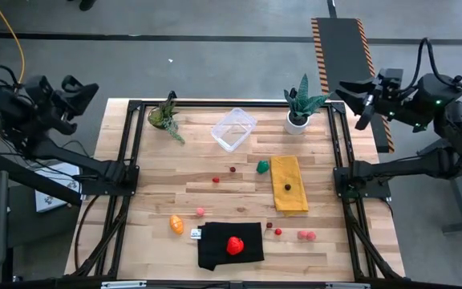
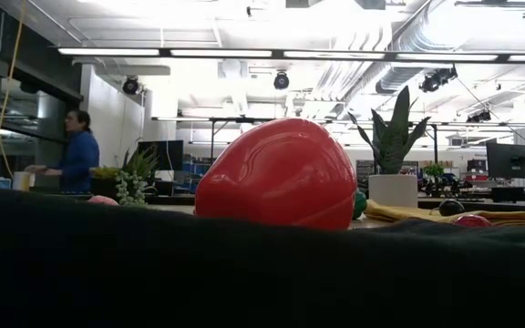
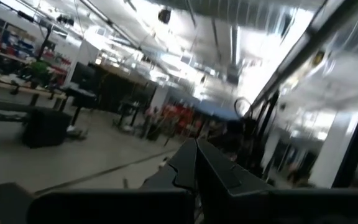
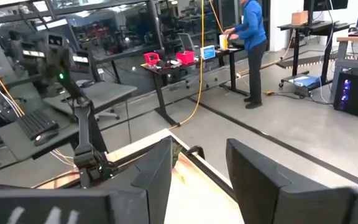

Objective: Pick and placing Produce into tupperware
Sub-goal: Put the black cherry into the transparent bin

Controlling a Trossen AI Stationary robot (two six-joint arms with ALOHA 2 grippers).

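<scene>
Wooden planks make up the table (image 1: 159, 193), which sits in a black frame on a grey workshop floor. Beyond it the room shows desks, screens and ceiling lights, and a person in a blue top (image 4: 252, 28) stands at a far desk.

Both arms are folded back off the table. The left arm is raised beside the far left corner, and its left gripper (image 1: 84, 90) hangs outside the frame; in its wrist view the two dark fingers (image 3: 194, 163) are pressed together with nothing between them. The right arm is raised beside the far right corner, with the right gripper (image 1: 361, 96) just past the table edge. Its fingers (image 4: 156, 171) stand partly apart with a clear gap, and nothing is in them.

The clear tub (image 1: 233, 128) stands empty near the far edge, tilted diagonally between a leafy plant (image 1: 167, 116) and a spiky plant in a white pot (image 1: 298, 104). The red strawberry (image 1: 234, 245) lies on a black cloth (image 1: 215, 249) near the front edge and fills the low view. The orange piece (image 1: 176, 224) lies to the left of the cloth. The green piece (image 1: 262, 167) touches the edge of a yellow cloth (image 1: 289, 189), and a dark berry (image 1: 288, 186) rests on that cloth. Small red and pink berries (image 1: 305, 235) are scattered over the wood between the cloths and the tub.
</scene>
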